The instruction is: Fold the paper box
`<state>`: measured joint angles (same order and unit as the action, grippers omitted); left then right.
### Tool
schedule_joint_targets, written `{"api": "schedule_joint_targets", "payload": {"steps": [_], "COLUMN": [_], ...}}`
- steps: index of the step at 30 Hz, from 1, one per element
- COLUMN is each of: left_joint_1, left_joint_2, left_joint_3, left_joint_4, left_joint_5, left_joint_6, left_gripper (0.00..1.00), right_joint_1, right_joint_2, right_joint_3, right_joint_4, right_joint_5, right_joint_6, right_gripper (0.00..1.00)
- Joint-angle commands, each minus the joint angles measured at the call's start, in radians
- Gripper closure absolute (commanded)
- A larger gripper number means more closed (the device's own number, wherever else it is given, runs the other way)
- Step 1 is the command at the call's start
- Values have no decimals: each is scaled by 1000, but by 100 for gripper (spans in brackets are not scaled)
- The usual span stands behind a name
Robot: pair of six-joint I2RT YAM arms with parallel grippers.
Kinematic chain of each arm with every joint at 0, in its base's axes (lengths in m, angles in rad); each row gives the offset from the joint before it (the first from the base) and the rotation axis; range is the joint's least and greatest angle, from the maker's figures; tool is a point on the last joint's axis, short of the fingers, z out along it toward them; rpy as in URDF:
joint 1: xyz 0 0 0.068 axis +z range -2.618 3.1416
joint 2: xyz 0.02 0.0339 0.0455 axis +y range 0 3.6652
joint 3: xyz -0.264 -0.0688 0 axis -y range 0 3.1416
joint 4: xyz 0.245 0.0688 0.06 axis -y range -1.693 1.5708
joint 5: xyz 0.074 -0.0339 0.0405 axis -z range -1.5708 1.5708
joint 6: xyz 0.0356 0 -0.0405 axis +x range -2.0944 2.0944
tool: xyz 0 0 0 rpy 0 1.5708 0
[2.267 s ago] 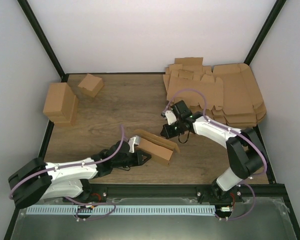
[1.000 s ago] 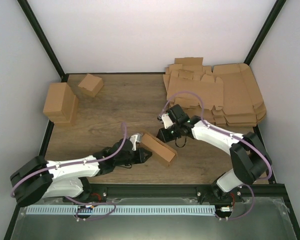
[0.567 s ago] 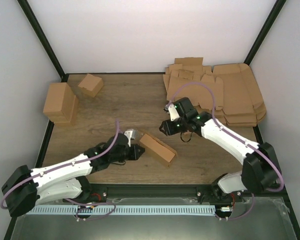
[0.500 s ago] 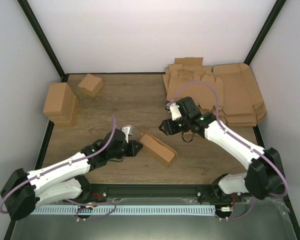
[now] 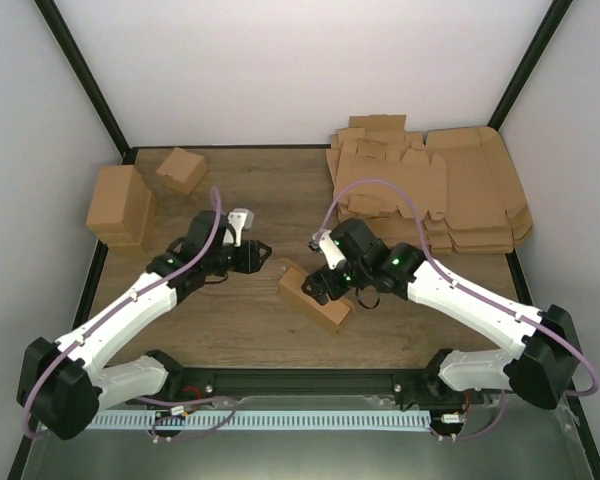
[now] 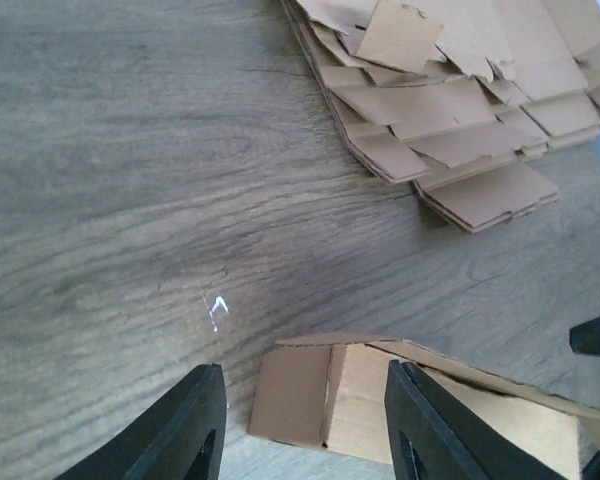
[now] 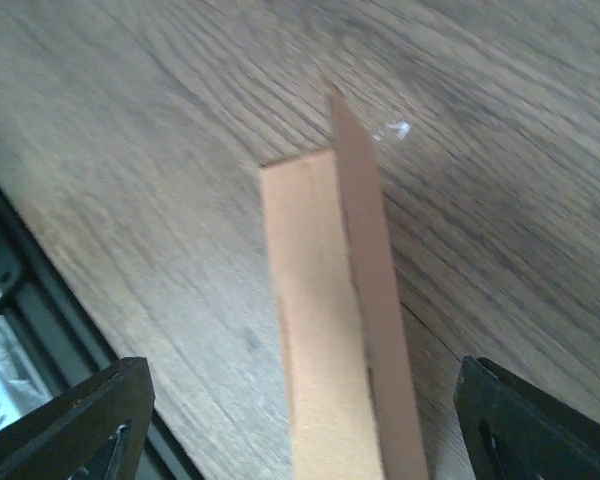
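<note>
I am holding my left gripper [image 5: 257, 255] above bare wood left of the middle of the tabletop [image 5: 270, 200], its fingers [image 6: 195, 425] standing apart with nothing between them. The paper box [image 5: 318, 302] is lying as a small oblong box at the middle of the tabletop's width, nearer the near edge than the far one and turned slantwise to that edge. My left gripper is sitting near the box's left end and clear of it; through my left wrist camera I am seeing that end with a panel not lying flush. I am hovering my right gripper [image 5: 313, 284] over the middle of the box, fingers [image 7: 75, 425] spread wider than the box, which is showing between them. A stack of flat cardboard sheets [image 5: 430, 185] is lying in the far right corner, and a tall brown box [image 5: 120, 205] and a small cube-like box [image 5: 181, 168] are sitting by the far left corner
</note>
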<state>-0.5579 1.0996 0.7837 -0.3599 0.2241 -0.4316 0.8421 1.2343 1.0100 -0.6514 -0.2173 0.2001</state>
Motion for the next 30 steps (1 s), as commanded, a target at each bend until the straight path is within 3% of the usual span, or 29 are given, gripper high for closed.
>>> {"api": "schedule_joint_targets", "payload": {"steps": [1,9,19,25,30], "left_joint_1": [7,7,7,7,7], "left_joint_2": [48,67,193,306,368], "left_joint_3": [59,46,67,156,194], "left_joint_4": [-3,65,24,-11,-53], "left_joint_5": [47,94,167,221,278], "left_joint_6": [195,452,780,822,855], "left_gripper": [51,30,31,35,44], "right_joint_1": [23,70,71,71,71], "right_joint_2": [28,101,136,146,147], "right_joint_3": [-13,-18,-45,-56,-60], "right_joint_4": [-70,-73,-30,-15,-10], "right_joint_5": [138,186,191,194,188], "right_joint_6": [10,35,116,133,135], "right_gripper": [16,17,20,28,32]}}
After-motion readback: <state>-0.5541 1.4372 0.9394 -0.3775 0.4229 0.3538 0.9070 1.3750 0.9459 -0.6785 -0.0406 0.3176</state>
